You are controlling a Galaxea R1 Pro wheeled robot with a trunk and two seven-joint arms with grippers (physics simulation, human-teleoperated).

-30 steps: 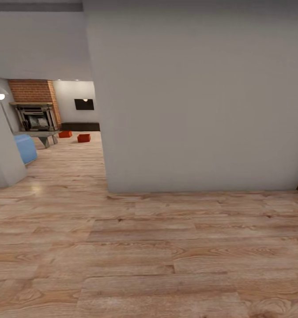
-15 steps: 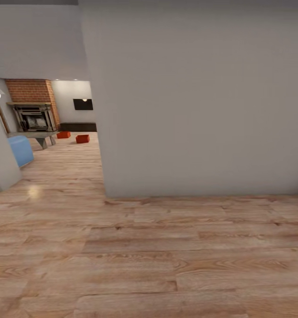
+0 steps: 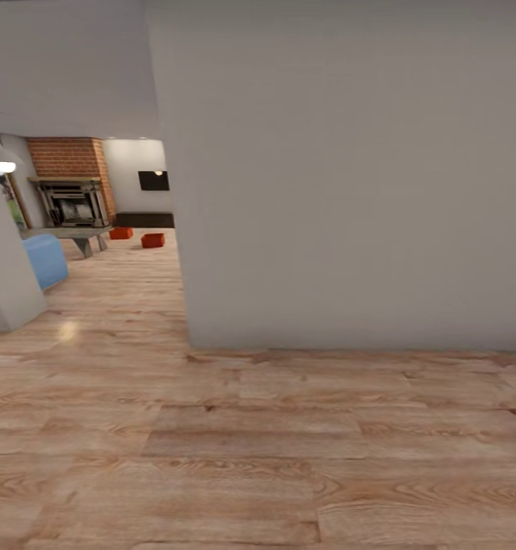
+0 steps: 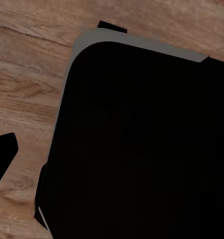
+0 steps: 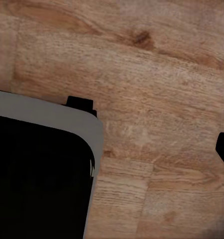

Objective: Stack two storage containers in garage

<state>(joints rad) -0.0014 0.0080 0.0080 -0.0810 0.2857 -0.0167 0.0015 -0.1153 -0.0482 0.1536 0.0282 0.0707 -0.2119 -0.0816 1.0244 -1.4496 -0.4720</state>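
Orange-red, the two storage containers (image 3: 121,233) (image 3: 153,240) sit far left on the living room's plank floor (image 3: 128,290), near the brick fireplace (image 3: 73,200). Steer left around the grey wall (image 3: 349,191), staying clear of its corner. Whether either hand is spread, I cannot tell.

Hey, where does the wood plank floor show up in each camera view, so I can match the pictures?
Head view: the floor fills the lower part and runs back at the left, past the white wall, to two orange-red bins.
Left wrist view: floor beside a dark, grey-edged robot part.
Right wrist view: floor beside the same kind of part.
Shared landmark: the plank grain.
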